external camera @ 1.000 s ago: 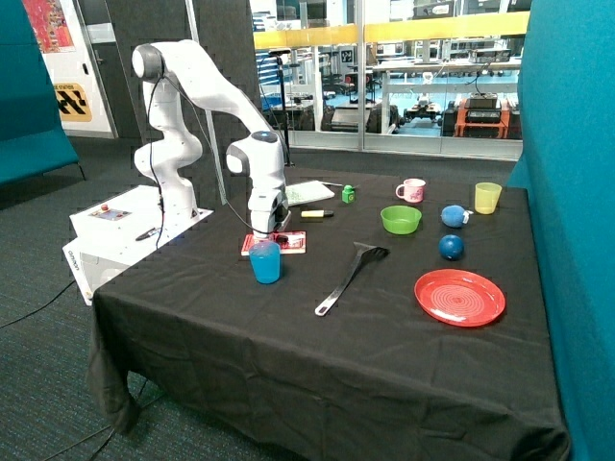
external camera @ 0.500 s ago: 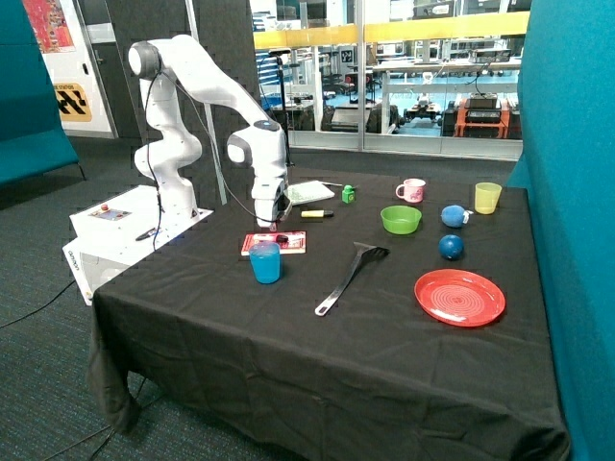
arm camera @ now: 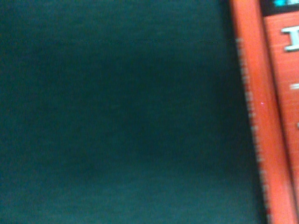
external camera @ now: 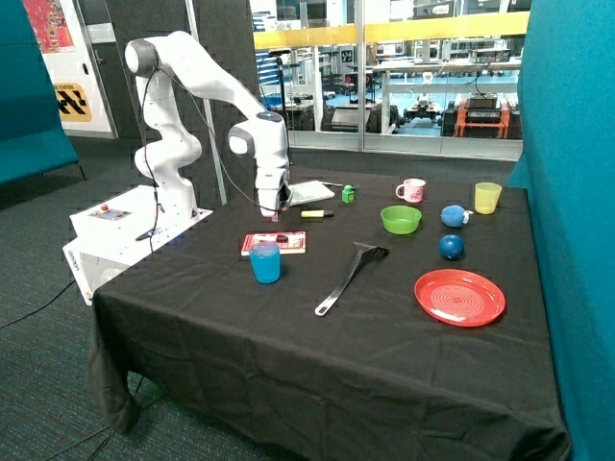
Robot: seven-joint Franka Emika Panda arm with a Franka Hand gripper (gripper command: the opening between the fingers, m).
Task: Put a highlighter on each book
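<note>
Raised: tool (external camera: 276, 207) behind red book (external camera: 274, 243) | wrist: mostly cloth, book edge at right

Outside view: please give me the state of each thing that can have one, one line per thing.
red book: flat on the table, small dark object resting on it.
white book: flat, nothing on it.
yellow highlighter: lying on the cloth between the books.
gripper: raised above the table, holding nothing.
blue cup: upright.
pink mug: upright.
</note>
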